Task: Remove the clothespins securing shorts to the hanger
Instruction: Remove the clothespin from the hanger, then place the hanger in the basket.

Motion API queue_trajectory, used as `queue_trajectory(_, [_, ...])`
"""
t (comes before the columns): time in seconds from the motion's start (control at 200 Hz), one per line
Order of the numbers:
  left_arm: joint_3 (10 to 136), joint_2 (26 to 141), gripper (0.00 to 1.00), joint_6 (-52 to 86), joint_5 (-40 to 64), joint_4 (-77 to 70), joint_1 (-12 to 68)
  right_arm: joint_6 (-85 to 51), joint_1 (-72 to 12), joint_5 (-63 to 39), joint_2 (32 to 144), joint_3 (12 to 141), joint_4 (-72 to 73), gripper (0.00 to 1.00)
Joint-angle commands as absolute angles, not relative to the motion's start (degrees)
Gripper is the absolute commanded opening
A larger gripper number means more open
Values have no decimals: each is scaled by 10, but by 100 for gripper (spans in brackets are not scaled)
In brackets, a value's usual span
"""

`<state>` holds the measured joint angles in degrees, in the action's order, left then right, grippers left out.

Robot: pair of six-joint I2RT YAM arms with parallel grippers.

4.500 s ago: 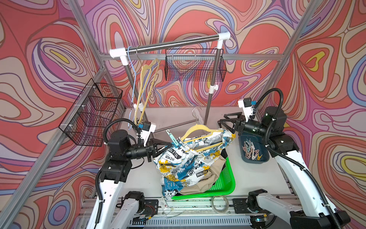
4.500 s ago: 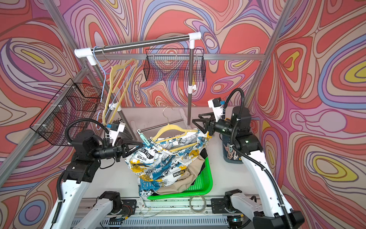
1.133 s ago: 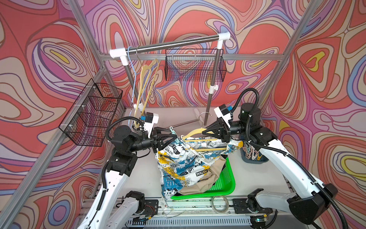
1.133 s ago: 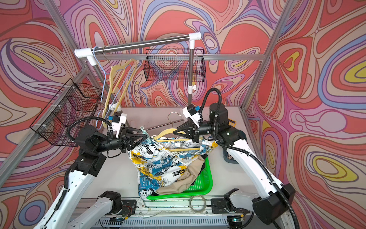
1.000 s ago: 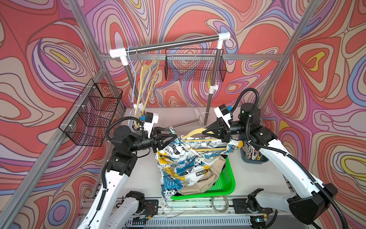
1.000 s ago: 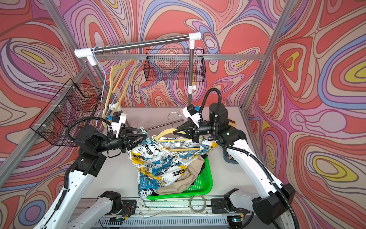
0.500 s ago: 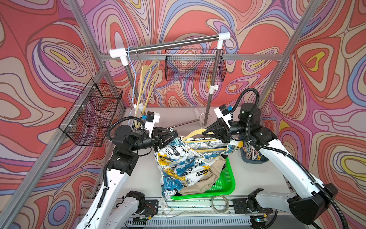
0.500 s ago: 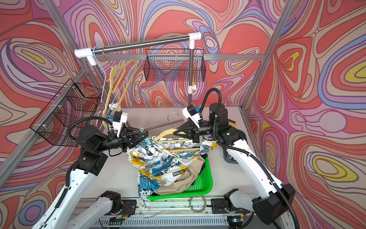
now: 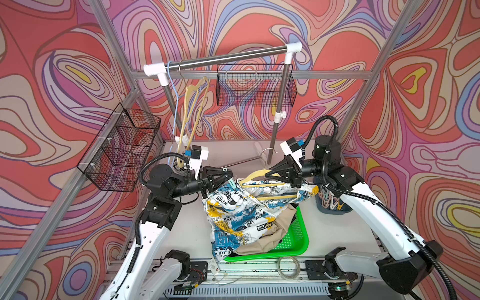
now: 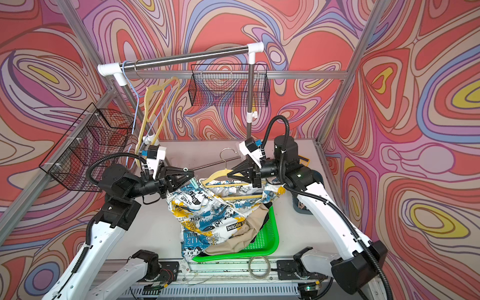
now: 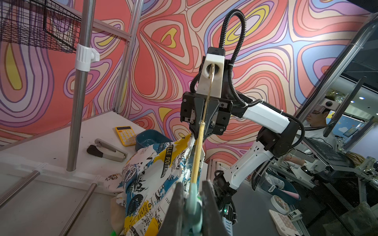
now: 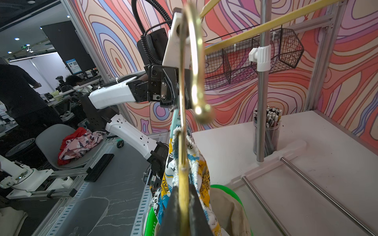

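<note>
In both top views, at centre frame, the left tool (image 9: 230, 179) has closed from wide apart onto the mint-green clothespin (image 9: 234, 184) on the waistband of the printed shorts (image 9: 239, 215). The right tool (image 9: 270, 173) pinches the yellow hanger (image 9: 255, 174).

Left wrist view, bottom centre: the jaws squeeze that clothespin (image 11: 194, 212).

Right wrist view, bottom: the hanger (image 12: 182, 179) is clamped.

The clothespin looks ready to pull off.

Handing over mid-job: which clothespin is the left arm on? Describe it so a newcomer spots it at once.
Find the green tray mid-table; the printed shorts rise from it to a yellow hanger. At the hanger's end nearer the left gripper sits the mint-green clothespin, pinched in its jaws. No other pin shows on the hanger; others stand in the blue bin.
</note>
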<state>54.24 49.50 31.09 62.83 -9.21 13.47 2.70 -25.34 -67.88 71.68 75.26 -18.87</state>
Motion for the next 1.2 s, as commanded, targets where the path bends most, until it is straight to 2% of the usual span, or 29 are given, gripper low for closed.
queue_trajectory(0.0, [579,482,0,307,617,-118,140,60,-253,-641,706,766,-225,0])
queue_trajectory(0.275, [626,461,0,268,551,-83,140,65,-253,-605,739,742,-251,0])
queue_trajectory(0.516, [664,440,0,266,546,-68,140,62,-253,-564,829,710,-299,0])
queue_trajectory(0.716, [652,432,0,282,553,-79,140,17,-262,-489,890,648,-301,0])
queue_trajectory(0.856, [643,435,0,288,559,-84,139,22,-285,-417,892,642,-358,0])
queue_trajectory(0.927, [638,439,0,294,561,-94,139,17,-286,-394,880,648,-376,10])
queue_trajectory(1.027, [628,446,0,308,567,-118,140,11,-285,-360,855,667,-405,36])
queue_trajectory(1.072, [623,450,0,317,568,-133,139,12,-285,-334,842,679,-424,45])
queue_trajectory(1.122, [618,453,0,326,570,-145,139,9,-286,-304,825,693,-443,50])
queue_trajectory(1.192, [610,457,0,337,571,-163,140,8,-285,-269,798,710,-460,53])
